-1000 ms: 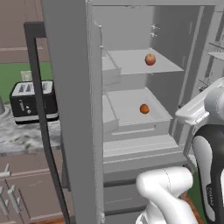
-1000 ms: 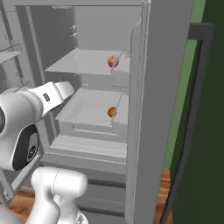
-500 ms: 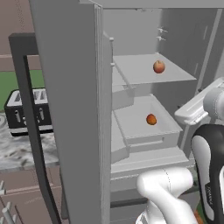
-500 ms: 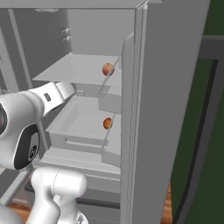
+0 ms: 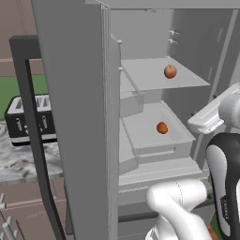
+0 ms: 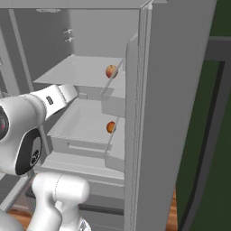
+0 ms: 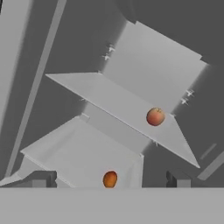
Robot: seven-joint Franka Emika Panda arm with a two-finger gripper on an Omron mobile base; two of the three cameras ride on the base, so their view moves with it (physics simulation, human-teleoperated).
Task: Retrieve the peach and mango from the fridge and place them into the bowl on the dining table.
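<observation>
**Reaching into the open fridge**

The fridge [image 5: 70,117] stands open. The peach [image 5: 170,71] sits on the upper shelf [image 5: 154,77], the mango [image 5: 162,128] in the drawer [image 5: 154,136] below. The pincer [image 7: 109,178], spread and empty, faces them; next it must advance and close around one fruit.

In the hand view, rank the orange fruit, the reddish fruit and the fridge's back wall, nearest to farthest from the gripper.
1. Orange fruit, in the lower drawer, between the open gripper's tips.
2. Reddish fruit, on the shelf above.
3. Fridge back wall, behind the shelf.
</observation>
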